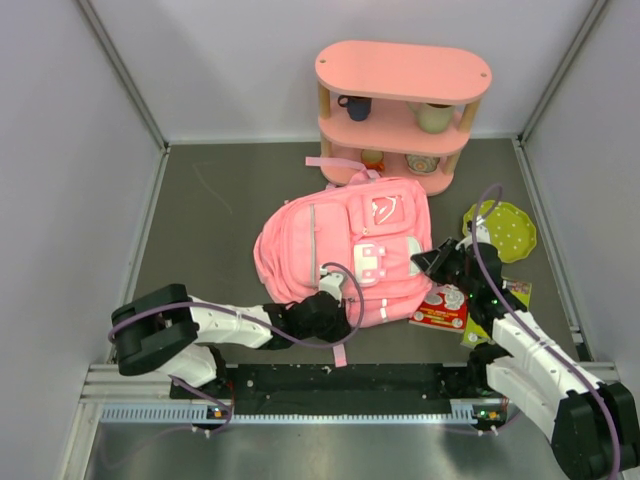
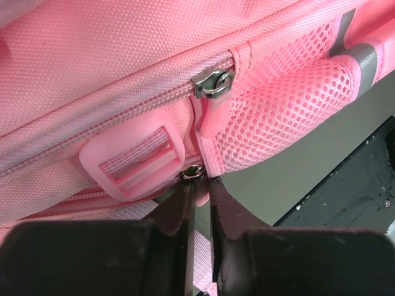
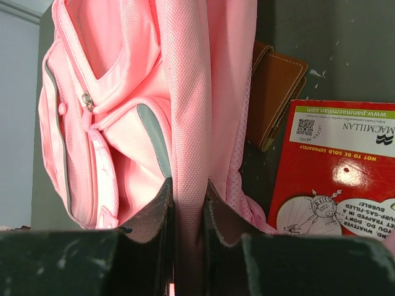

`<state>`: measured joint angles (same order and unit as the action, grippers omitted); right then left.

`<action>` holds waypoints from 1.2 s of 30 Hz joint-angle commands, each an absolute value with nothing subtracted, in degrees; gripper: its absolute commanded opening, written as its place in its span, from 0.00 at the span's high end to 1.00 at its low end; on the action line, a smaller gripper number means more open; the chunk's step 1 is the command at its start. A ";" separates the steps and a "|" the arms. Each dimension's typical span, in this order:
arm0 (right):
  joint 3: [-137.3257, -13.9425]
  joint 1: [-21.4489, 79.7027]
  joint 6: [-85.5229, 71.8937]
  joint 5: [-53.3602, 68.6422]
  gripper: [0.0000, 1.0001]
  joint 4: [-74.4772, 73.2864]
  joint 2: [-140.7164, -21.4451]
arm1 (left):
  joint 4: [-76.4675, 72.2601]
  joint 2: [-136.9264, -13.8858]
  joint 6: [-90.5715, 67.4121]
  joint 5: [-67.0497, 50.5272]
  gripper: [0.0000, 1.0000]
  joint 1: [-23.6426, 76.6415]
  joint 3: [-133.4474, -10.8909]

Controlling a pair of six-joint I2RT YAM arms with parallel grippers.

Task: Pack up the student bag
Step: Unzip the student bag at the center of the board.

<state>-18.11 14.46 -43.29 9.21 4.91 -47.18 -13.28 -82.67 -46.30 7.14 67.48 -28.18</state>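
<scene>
The student bag (image 1: 340, 250), a soft pink backpack, lies flat in the middle of the table. My left gripper (image 1: 335, 302) is at its near edge. In the left wrist view the gripper (image 2: 199, 182) is shut on a pink zipper pull with a metal ring (image 2: 193, 173), just under a pink plastic buckle (image 2: 139, 161). A second zipper slider (image 2: 214, 83) sits above. My right gripper (image 1: 432, 262) is at the bag's right side. In the right wrist view it (image 3: 188, 188) is shut on a fold of the bag's pink fabric (image 3: 185, 111).
A rigid pink shelf (image 1: 400, 100) with cups and bowls stands at the back. A green dotted plate (image 1: 505, 228) lies to the right. A red book (image 1: 440, 305) (image 3: 336, 166) and a brown wallet (image 3: 278, 92) lie beside the bag's right edge. Grey walls enclose the table.
</scene>
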 commanded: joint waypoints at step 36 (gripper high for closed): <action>-27.60 10.46 -37.62 6.06 1.00 9.84 -55.99 | 10.37 -54.95 -36.82 7.65 1.00 62.42 -24.18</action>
